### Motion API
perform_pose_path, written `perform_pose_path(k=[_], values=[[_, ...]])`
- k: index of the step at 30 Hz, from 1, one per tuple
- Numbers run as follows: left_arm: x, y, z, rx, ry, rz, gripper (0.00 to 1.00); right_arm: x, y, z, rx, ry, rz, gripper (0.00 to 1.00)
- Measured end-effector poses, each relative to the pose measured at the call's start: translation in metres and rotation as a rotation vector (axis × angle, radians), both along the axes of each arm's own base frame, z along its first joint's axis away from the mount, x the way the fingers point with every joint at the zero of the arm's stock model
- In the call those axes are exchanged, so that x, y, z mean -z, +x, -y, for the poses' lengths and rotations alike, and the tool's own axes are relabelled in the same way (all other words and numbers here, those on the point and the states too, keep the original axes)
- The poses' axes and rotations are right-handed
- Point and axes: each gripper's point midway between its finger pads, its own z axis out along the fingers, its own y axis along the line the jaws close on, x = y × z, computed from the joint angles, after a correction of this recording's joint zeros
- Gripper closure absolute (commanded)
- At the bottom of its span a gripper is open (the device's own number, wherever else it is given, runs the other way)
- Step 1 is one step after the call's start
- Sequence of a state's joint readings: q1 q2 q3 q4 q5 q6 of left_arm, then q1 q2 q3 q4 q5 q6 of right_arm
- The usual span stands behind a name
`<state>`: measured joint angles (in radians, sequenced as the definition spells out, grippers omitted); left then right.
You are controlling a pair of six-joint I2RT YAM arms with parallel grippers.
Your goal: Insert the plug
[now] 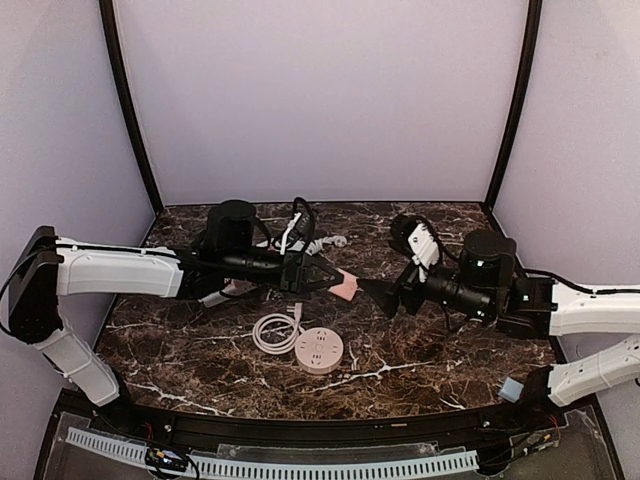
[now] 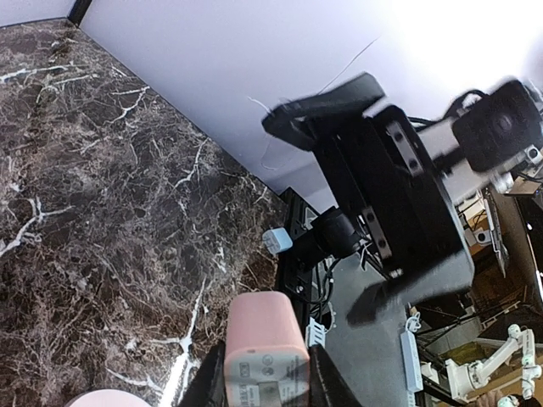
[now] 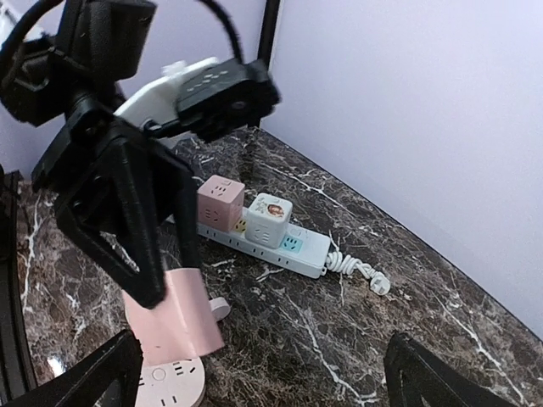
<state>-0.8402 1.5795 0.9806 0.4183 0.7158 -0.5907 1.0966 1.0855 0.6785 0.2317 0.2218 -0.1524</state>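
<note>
Left jaws pinch narrow on the pink plug (image 1: 346,287), holding it up off the desk (image 1: 180,360). Right jaws gape wide and empty, just beside the plug's free end. Round pink socket (image 1: 319,350) lies below the left jaws.

Bench (image 1: 420,360): dark brown marble, white veins. Round socket hub (image 1: 319,350): pale pink. Cable coil (image 1: 275,333) beside hub: same pink. Plug (image 1: 344,286) beyond hub: salmon pink, pale printed label on its end. Power strip (image 3: 310,254) further beyond hub: whitish, with a teal patch. It carries a pink cube (image 3: 221,202) and a white cube (image 3: 270,217) with a printed picture. Left claw (image 1: 332,279) and right claw (image 1: 380,296): black. Walls (image 1: 320,100): lilac.
</note>
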Motion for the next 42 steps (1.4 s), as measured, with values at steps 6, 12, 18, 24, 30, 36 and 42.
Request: perform_pose_path(k=[6, 12, 18, 24, 30, 36, 42], values=[[-0.013, -0.002, -0.011, -0.008, -0.022, 0.14, 0.99, -0.014, 0.024, 0.028, -0.001, 0.233, -0.215, 0.01], [-0.026, -0.007, -0.02, -0.001, -0.071, 0.26, 0.99, -0.014, -0.013, 0.005, -0.262, 0.334, -0.398, 0.01], [-0.033, -0.013, -0.022, 0.023, -0.143, 0.319, 0.99, -0.018, -0.035, -0.014, -0.45, 0.375, -0.488, 0.04], [-0.053, -0.018, -0.022, 0.047, -0.239, 0.37, 0.99, -0.015, -0.042, -0.032, -0.56, 0.392, -0.573, 0.11], [-0.071, -0.024, -0.025, 0.064, -0.322, 0.392, 0.99, -0.031, -0.048, -0.051, -0.636, 0.404, -0.576, 0.16], [-0.08, -0.028, -0.028, 0.068, -0.376, 0.405, 0.99, -0.051, -0.056, -0.068, -0.691, 0.415, -0.554, 0.28], [-0.089, -0.028, -0.03, 0.063, -0.416, 0.411, 0.99, -0.054, -0.053, -0.077, -0.697, 0.416, -0.55, 0.39]])
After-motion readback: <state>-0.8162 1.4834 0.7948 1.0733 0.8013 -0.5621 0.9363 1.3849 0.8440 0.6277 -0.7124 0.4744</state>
